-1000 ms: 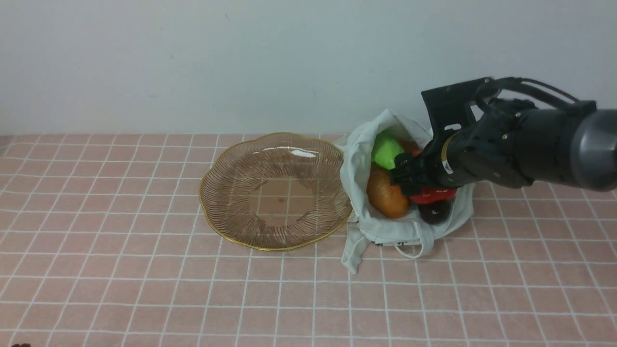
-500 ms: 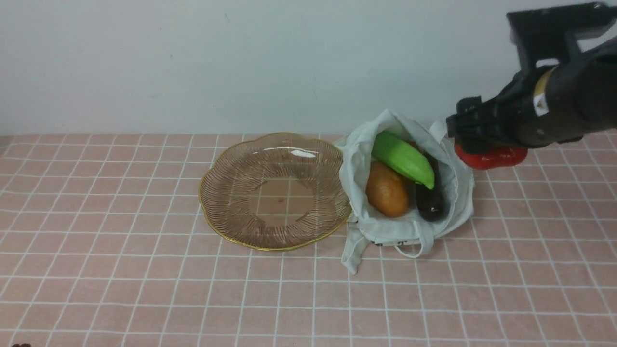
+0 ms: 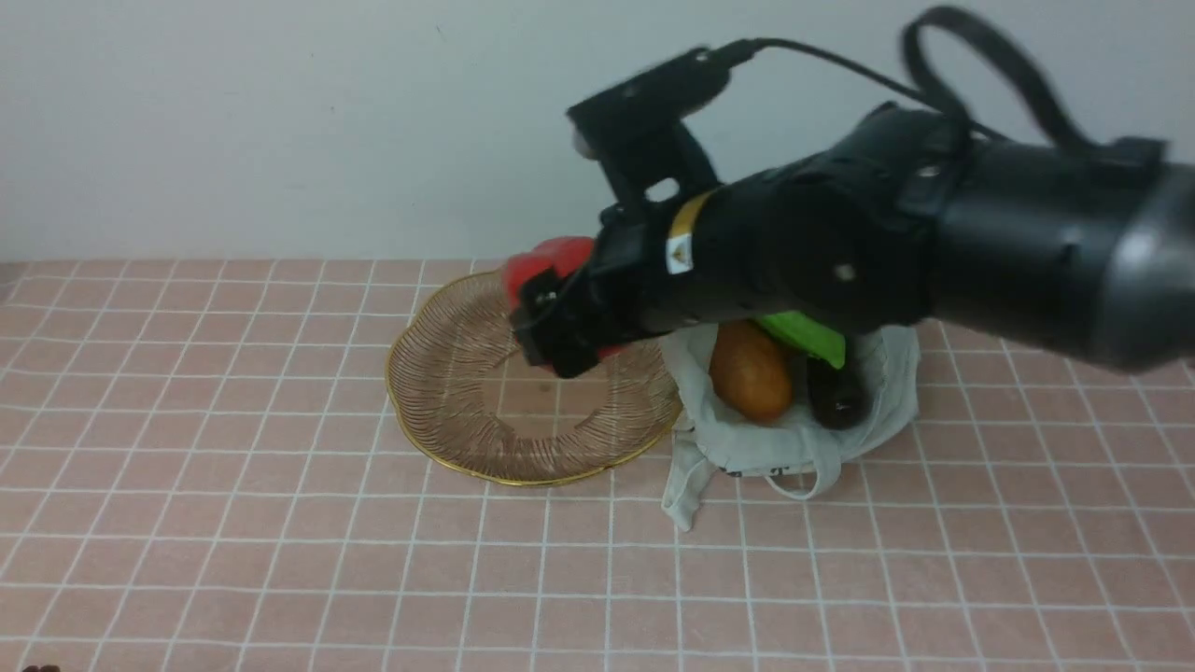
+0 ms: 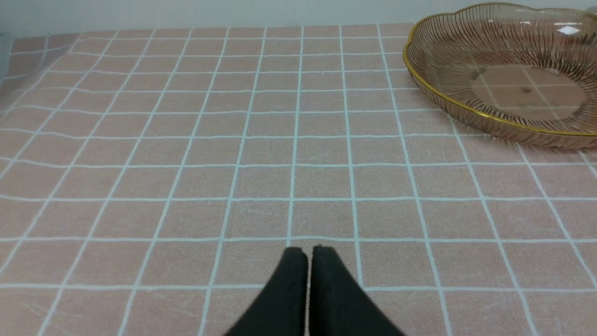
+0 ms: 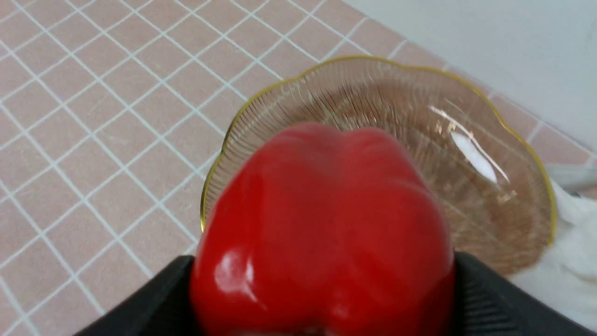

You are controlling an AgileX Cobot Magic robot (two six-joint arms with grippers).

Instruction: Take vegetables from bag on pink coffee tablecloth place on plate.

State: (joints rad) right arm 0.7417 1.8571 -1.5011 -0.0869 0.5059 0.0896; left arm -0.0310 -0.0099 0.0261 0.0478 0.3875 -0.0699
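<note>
While carrying red bell pepper [image 3: 549, 261] in right gripper [image 3: 560, 327], hangs raised over plate [image 3: 457, 392], above the half nearer bag [image 3: 775, 448]. Fingers spread wide, pressed on both flanks of pepper, glossy red body filling right wrist view with ribbed glass below. Green stem not visible.

Plate resting on pink coffee tablecloth [image 3: 280, 560], gold rim just beside bag's cloth. Bag lying open to right of plate, loop handle trailing toward camera side. Inside bag: potato [image 3: 749, 371] on side nearest plate, green banana [image 3: 808, 338] mostly hidden behind arm, eggplant [image 3: 837, 397] dark at right, touching banana tip.

Left gripper [image 4: 308, 261]: fingertips pressed together, low over tablecloth grid, well apart from plate. Not visible from front.
</note>
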